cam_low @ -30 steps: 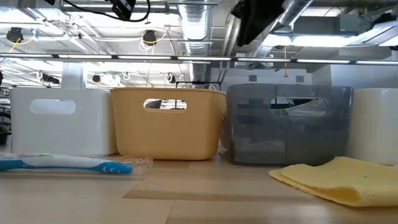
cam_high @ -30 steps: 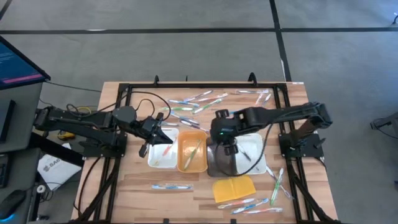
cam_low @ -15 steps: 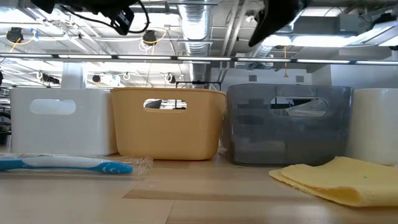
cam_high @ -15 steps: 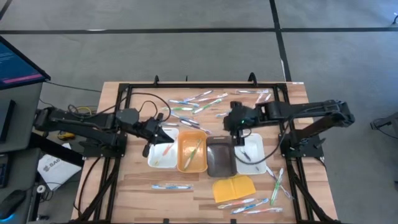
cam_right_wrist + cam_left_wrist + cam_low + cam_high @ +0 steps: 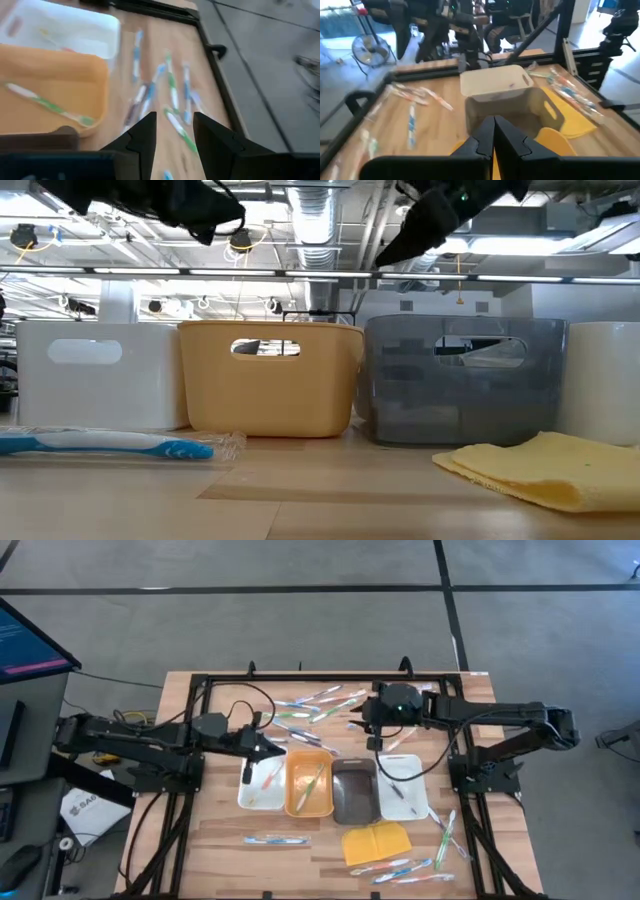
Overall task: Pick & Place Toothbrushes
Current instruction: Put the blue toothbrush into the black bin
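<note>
Since the earlier frames, the right hand (image 5: pixel 378 735) has withdrawn from over the grey tray (image 5: pixel 355 793) toward the far side of the bench (image 5: pixel 470 690), and now hovers beside the loose toothbrushes (image 5: pixel 318 703) scattered there. Its fingers stand partly apart with nothing between them. The left hand (image 5: pixel 257 748) has shifted slightly and sits above the far edge of the white tray (image 5: pixel 258 785), fingers clenched together and empty.

Toothbrushes lie in several places: a cluster at the far side of the bench, one single brush (image 5: pixel 276 839) near the front, a group by the yellow pad (image 5: pixel 377 842), and a few already inside the white tray, the orange tray (image 5: pixel 309 782) and a second white tray (image 5: pixel 402 786).

Handling judgement: each brush appears light, stiff and smooth, liable to roll or skid if nudged. A grip across the mid-handle, jaws square to its length, looks soundest. Overlapping brushes in the cluster risk a double pick.

The right arm reaches long and high across the bench; the left arm extends level from its base.
</note>
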`<state>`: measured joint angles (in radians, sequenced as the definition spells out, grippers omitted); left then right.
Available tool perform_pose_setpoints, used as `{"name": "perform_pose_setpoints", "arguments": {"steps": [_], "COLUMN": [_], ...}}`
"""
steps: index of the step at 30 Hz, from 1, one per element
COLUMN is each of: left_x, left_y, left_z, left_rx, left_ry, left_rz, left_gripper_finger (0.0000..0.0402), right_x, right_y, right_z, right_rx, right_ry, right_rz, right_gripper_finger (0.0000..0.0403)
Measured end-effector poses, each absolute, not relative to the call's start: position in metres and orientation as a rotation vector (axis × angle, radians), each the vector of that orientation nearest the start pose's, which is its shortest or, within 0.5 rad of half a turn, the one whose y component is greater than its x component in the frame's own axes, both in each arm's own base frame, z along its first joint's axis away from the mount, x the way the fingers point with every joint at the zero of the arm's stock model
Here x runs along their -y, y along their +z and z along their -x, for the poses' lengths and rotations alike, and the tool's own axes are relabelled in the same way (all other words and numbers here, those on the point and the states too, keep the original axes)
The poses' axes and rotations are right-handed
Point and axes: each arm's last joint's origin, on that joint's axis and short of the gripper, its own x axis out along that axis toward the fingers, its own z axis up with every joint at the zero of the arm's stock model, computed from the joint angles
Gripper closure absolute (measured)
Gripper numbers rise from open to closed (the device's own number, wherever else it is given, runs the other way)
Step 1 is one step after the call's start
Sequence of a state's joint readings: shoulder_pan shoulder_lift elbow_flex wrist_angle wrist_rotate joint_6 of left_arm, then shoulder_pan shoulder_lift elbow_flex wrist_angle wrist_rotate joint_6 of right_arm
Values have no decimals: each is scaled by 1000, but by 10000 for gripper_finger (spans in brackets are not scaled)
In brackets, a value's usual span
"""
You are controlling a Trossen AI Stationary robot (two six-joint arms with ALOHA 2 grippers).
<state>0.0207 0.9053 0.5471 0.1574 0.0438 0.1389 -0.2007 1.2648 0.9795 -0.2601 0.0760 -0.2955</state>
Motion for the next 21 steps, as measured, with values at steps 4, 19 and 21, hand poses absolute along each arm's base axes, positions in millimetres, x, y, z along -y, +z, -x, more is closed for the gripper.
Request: {"name": "perform_pose_setpoints", "arguments": {"steps": [4,19,21], "left_x": [-12,-31,-36], "left_y": [269,277,275], "left_z": [-202,-202,-202], "left_rx": [-130,-53,-67], "left_ry": [17,115,136], "left_rz": [-146,-152,-151], "left_gripper_finger": [400,400,400], "right_x": [67,57,63], "right_y": [297,315,311], "right_z": [-270,-257,-258], "right_rx": [-496,-385,-408], "right_ry": [-134,81,70], "right_rz": [229,348,353], "right_gripper_finger": [280,280,280]}}
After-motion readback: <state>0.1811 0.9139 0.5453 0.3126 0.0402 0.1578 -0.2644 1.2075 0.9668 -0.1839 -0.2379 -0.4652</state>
